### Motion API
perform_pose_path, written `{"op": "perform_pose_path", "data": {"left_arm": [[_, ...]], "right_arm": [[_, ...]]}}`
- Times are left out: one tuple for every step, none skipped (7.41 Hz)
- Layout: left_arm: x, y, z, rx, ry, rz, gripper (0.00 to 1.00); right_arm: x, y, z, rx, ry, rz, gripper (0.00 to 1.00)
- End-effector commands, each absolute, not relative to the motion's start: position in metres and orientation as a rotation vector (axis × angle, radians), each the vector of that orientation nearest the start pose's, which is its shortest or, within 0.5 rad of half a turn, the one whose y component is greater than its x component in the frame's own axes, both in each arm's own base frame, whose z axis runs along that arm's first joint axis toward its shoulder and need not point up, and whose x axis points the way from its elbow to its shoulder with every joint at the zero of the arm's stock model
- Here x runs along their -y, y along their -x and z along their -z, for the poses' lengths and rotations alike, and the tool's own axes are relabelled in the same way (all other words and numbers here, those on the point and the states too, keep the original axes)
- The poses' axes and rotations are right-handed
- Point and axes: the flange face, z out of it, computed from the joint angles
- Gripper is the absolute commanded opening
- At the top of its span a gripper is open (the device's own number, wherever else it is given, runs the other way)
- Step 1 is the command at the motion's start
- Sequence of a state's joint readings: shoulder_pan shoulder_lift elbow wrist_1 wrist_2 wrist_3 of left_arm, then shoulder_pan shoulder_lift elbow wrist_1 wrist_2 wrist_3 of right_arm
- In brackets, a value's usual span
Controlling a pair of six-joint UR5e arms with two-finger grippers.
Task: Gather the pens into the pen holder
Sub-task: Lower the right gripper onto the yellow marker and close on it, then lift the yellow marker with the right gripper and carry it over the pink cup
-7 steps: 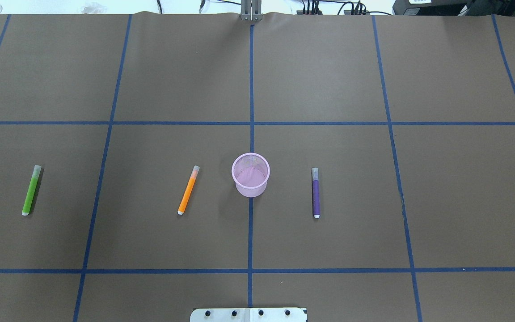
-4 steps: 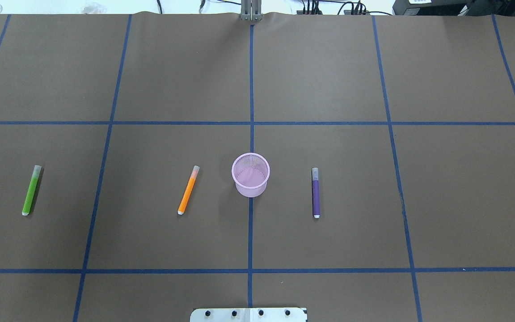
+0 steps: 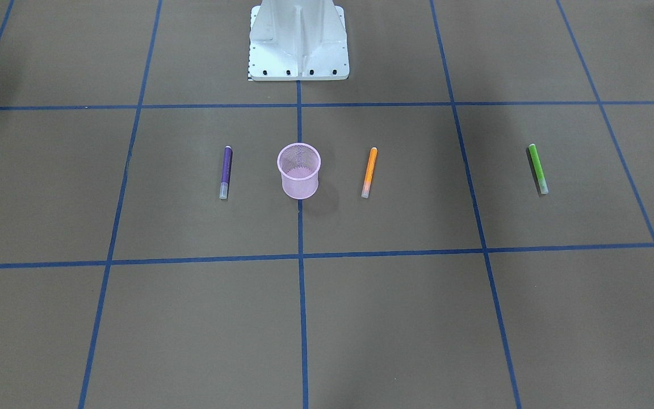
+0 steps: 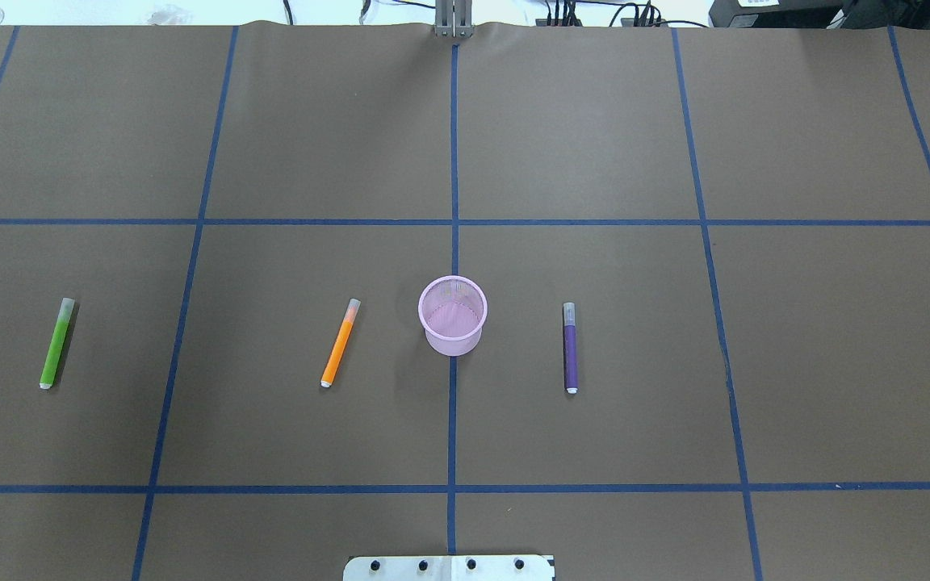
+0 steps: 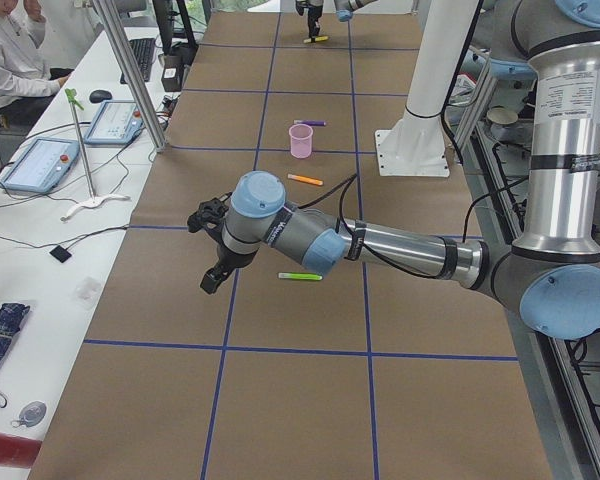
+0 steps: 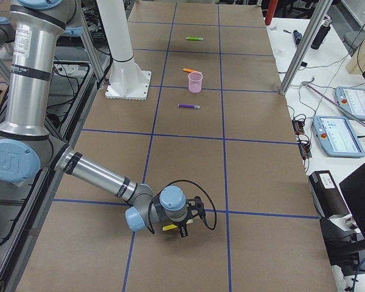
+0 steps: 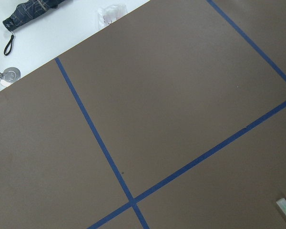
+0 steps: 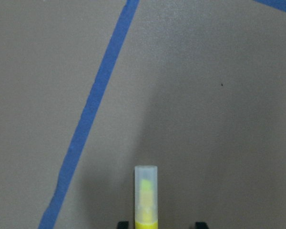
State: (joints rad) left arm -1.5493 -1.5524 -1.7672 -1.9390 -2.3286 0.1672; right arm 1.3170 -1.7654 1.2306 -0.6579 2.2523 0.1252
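The pen holder [image 4: 453, 345] stands upright on the table's centre tape line [image 4: 454, 145], in front of the robot's white base [image 3: 298, 40]. Three pens lie flat on the brown table [image 4: 594, 129] in a loose row with it, none touching it: the orange pen [image 4: 340, 343] near it on the robot's left, the purple pen [image 4: 570, 349] near it on the robot's right, and the green pen [image 4: 55, 343] well apart, far out to the left. All three point their pale caps away from the robot.

The yellow pen [image 8: 146, 200] lies on the table far off toward the right end, well apart from the holder. The right gripper [image 8: 161, 224] is down at it – its two dark fingertips [image 8: 123, 223] stand on either side of the pen's body, the jaws spread wider than the pen, with table showing between pen and the other tip. The cap points out ahead of the wrist camera, beside a blue tape line [image 8: 93, 109].

The left gripper [image 5: 212, 276] hangs above the table near the green pen, at the end of the long near arm in the left side view – whether its jaws are parted or closed cannot be told. Its wrist camera catches only the green pen's cap end at the frame's lower right corner.
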Motion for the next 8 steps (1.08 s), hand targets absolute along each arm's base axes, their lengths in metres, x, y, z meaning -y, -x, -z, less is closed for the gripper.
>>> {"op": "perform_pose_path", "data": {"left_arm": [[0.502,0.054,-0.528,-0.702,-0.575,-0.382,1.0],[0.502,0.054,-0.528,-0.702,-0.575,-0.382,1.0],[0.502,0.054,-0.528,-0.702,-0.575,-0.382,1.0],[0.502,0.054,-0.528,-0.702,-0.574,-0.381,1.0],[0.502,0.054,-0.528,-0.702,-0.575,-0.382,1.0],[0.503,0.054,-0.527,-0.702,-0.575,-0.382,1.0],[0.503,0.053,-0.526,-0.701,-0.583,-0.387,1.0],[0.503,0.053,-0.528,-0.701,-0.581,-0.387,1.0]], "right_arm": [[0.383,0.031,-0.813,0.733,-0.226,0.255,0.0],[0.387,0.033,-0.806,0.738,-0.241,0.262,0.0],[0.399,0.036,-0.785,0.746,-0.282,0.273,0.0],[0.417,0.041,-0.755,0.758,-0.33,0.254,0.0],[0.441,0.047,-0.708,0.808,-0.346,0.101,0.0],[0.463,0.053,-0.659,0.863,-0.372,-0.009,0.0],[0.478,0.061,-0.611,0.914,-0.407,-0.066,0.0],[0.482,0.07,-0.567,0.953,-0.444,-0.108,0.0]]}}
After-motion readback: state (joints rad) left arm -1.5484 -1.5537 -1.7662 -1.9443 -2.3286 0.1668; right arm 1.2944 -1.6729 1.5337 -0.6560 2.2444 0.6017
